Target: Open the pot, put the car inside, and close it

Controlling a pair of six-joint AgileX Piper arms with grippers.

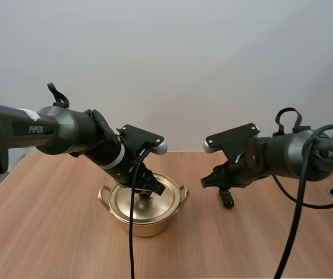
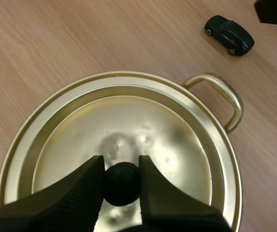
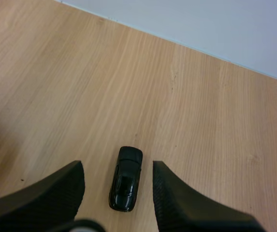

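A golden pot (image 1: pixel 154 224) stands on the table with its lid (image 2: pixel 128 125) on. My left gripper (image 2: pixel 120 165) is down over the lid, its two fingers pressed against either side of the black knob (image 2: pixel 122 186). In the high view the left gripper (image 1: pixel 150 189) sits at the lid's centre. A small black toy car (image 3: pixel 125 179) rests on the wood to the right of the pot, and it also appears beyond the pot's handle (image 2: pixel 229 35). My right gripper (image 3: pixel 118 169) hangs low over the car, open, one finger on each side and not touching it. The right gripper (image 1: pixel 225 196) is seen right of the pot.
The pot has two loop handles, one toward the car (image 2: pixel 225 99). Bare wooden table (image 1: pixel 259 244) spreads in front of both arms and to the right. A pale wall lies just behind the table's back edge (image 3: pixel 177 43).
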